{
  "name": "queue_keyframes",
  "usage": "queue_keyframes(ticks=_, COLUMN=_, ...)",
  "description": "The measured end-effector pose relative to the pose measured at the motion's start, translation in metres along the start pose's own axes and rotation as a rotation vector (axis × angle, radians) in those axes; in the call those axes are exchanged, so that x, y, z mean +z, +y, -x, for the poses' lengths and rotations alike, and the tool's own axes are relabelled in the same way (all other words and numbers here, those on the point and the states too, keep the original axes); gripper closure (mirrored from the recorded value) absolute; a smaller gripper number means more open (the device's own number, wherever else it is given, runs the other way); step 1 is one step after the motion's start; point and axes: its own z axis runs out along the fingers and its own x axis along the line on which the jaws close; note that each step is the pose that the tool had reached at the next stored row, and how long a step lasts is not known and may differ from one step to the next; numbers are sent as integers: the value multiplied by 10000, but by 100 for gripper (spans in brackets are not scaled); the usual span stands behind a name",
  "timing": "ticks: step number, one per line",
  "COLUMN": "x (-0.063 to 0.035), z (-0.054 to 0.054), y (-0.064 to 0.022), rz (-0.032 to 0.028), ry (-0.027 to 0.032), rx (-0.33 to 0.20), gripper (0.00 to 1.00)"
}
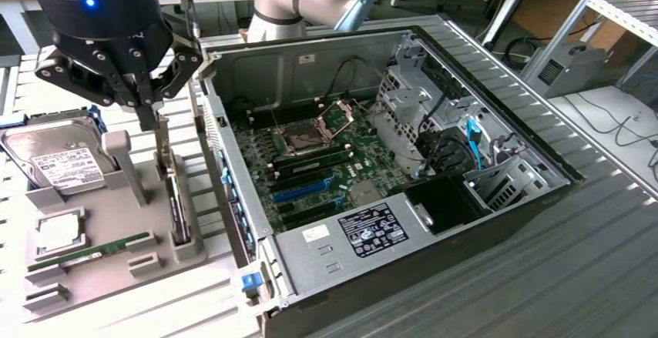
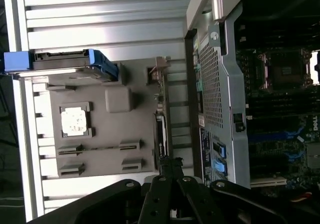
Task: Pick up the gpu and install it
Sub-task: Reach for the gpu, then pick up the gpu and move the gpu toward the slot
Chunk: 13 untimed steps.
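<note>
jaws closed tight, tips right at the 12 o'clock end of the gpu [image 1: 177,199], by its top edge; can't tell if they pinch it. gpu stands on edge in a slot of the grey holder [image 1: 113,269], not yet in the open pc case [image 1: 298,61] at its 3 o'clock (exterior view). hard drive [image 1: 62,161] at gpu's 9 o'clock, cpu [image 1: 60,230] & ram stick [image 1: 88,252] at 7. all on ribbed tabletop [image 1: 575,276].
</note>
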Motion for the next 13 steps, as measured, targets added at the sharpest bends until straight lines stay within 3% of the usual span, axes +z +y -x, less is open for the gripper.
queue_keyframes(ticks=5, x=-4, z=-19, y=-74, rz=-1, ry=1, rx=0, gripper=89)
queue_keyframes(ticks=13, x=-4, z=-25, y=-82, rz=-1, ry=1, rx=0, gripper=89)
